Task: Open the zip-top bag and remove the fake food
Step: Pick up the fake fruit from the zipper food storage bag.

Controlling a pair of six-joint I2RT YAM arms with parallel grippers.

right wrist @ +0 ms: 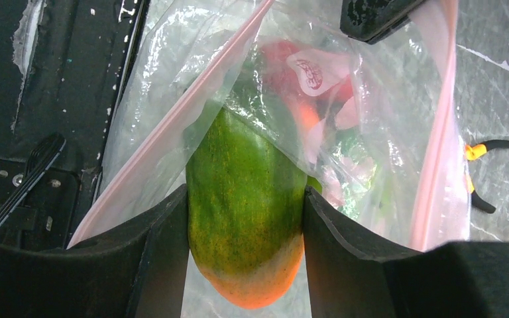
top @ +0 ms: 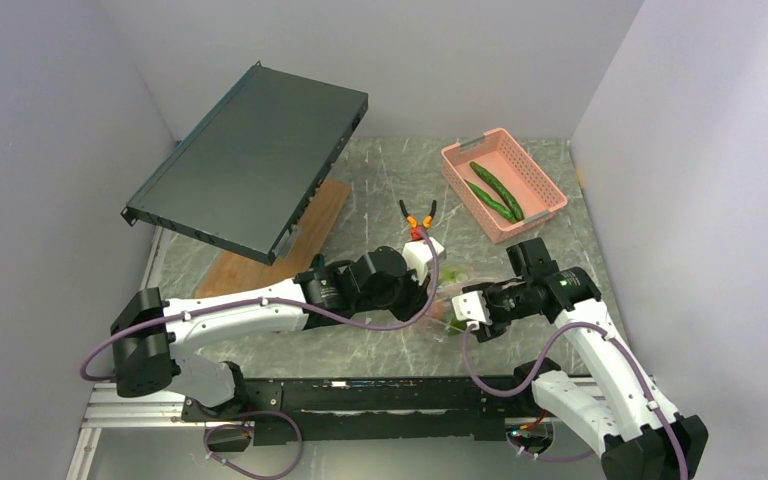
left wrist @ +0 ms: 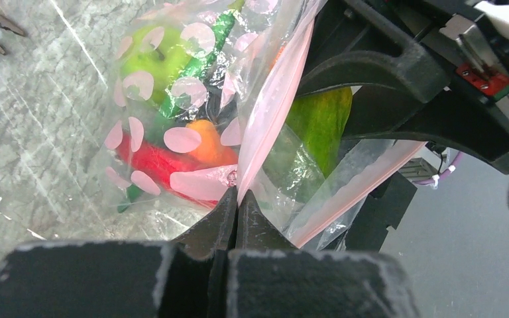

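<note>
right claw clamps papaya; left claw pinches zip-top bag veiling other fake food.

No words, numbers or brand names can be read in any view. The clear zip-top bag is printed with pale pink ovals. One oval, upper middle of the right wrist view, carries a small dark scribbled mark, possibly a logo, too blurred to make out.
</note>
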